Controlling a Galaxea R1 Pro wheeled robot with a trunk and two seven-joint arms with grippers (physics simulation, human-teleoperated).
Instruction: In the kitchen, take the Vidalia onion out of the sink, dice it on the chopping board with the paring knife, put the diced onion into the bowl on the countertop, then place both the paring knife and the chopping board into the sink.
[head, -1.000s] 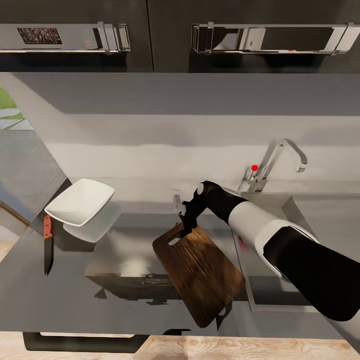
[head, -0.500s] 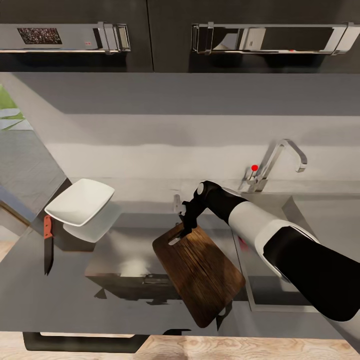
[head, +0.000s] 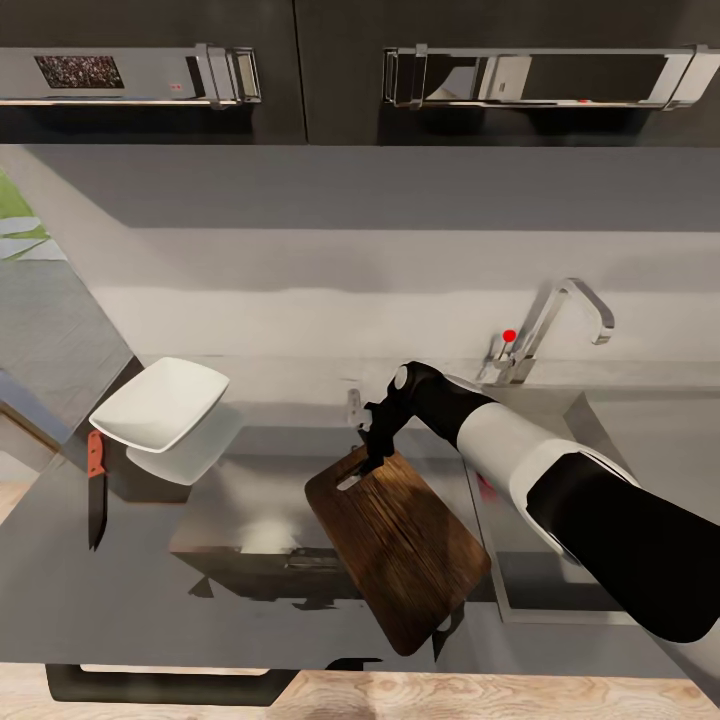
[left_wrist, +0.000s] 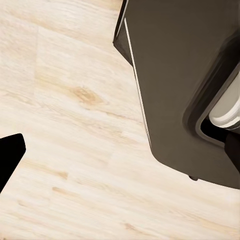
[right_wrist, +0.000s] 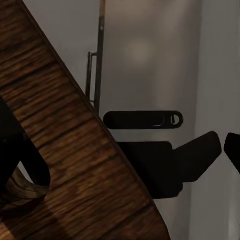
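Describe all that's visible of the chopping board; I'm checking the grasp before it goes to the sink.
The chopping board is a dark brown rectangular wooden slab with clear grain, rounded corners and a slot hole at its far end. It lies askew over the countertop, beside the sink, its shadow offset beneath it. The right gripper meets it at the slotted end; the right wrist view shows a dark finger through the slot.
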